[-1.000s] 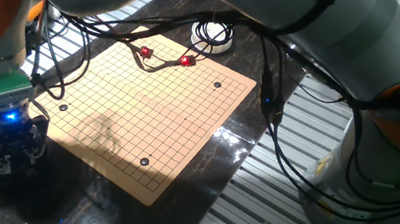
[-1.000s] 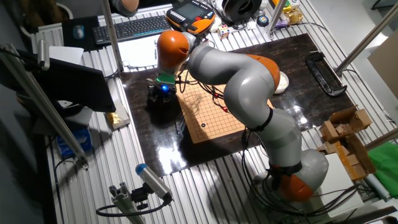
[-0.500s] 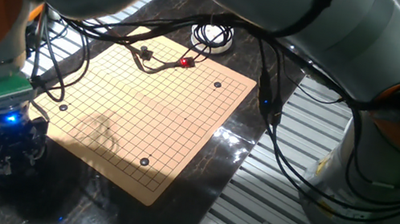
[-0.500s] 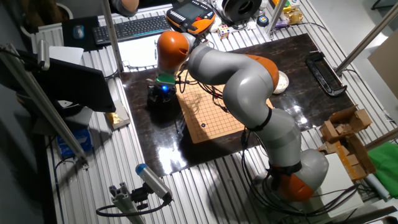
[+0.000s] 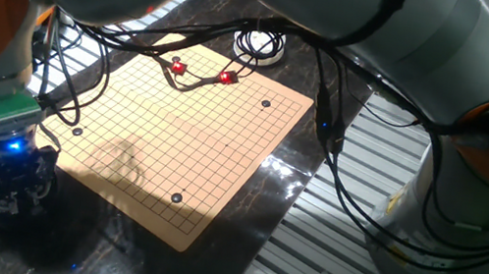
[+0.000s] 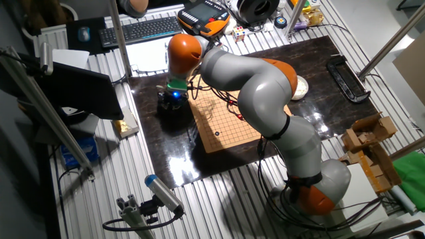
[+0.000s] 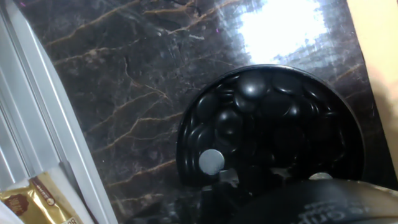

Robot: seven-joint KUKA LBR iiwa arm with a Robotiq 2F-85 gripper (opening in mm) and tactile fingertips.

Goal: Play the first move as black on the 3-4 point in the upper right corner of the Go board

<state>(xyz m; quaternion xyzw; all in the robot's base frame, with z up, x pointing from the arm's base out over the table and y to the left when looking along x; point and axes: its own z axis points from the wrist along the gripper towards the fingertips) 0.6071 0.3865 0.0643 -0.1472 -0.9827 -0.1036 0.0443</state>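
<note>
Dark marble-patterned tabletop carries the scene, laid over a ribbed aluminium frame, with the Go board lying flat on it; the landmark for everything that follows is the bowl of black stones, which stands on the marble just beside one corner of the board, on the side toward the keyboard in the other fixed view; the black stones fill that bowl, heaped and glossy, so the piece to be played lies directly under the gripper, and being round discs they offer no long axis to line the fingers up with; in the hand view the bowl fills the lower right of the frame, the fingers themselves are lost in dark blur at the bottom edge, so whether the jaws are spread or closed, or hold a stone, cannot be told; in one fixed view the gripper hangs straight down over the bowl with its blue light glowing, its tips at or within the rim; the arm arches right across the board from its base on the far side of the bowl, wrist vertical; the board already shows a few dark stones, and its target corner lies well apart from the bowl.
</note>
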